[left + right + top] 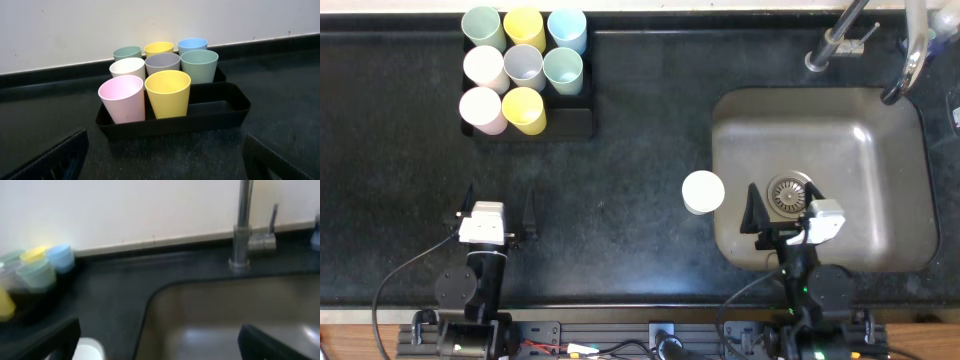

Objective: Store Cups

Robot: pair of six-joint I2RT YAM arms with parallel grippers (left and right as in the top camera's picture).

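The loose white cup (703, 192) stands alone on the dark counter (640, 150), right of centre in the top view and just beside the left rim of the sink (860, 130). I can't tell whether it is mouth up or mouth down. The black tray (575, 125) sits in the upper left with 8 cups (524, 64) in it, and its lower-right corner slot is bare, so that looks like the place for this one.

The right gripper (783, 200) hangs over the sink's left part, near the cup, with its fingers spread wide and nothing between them. The left gripper (499, 200) is at lower left, well apart from the tray, also spread wide and empty.

I'd judge the cup to be light, stiff plastic with smooth, tapered walls, so it is likely slippery and easy to tip. A firm pinch across the body near mid-height seems safest. The cups in the neighbouring slots leave little room.
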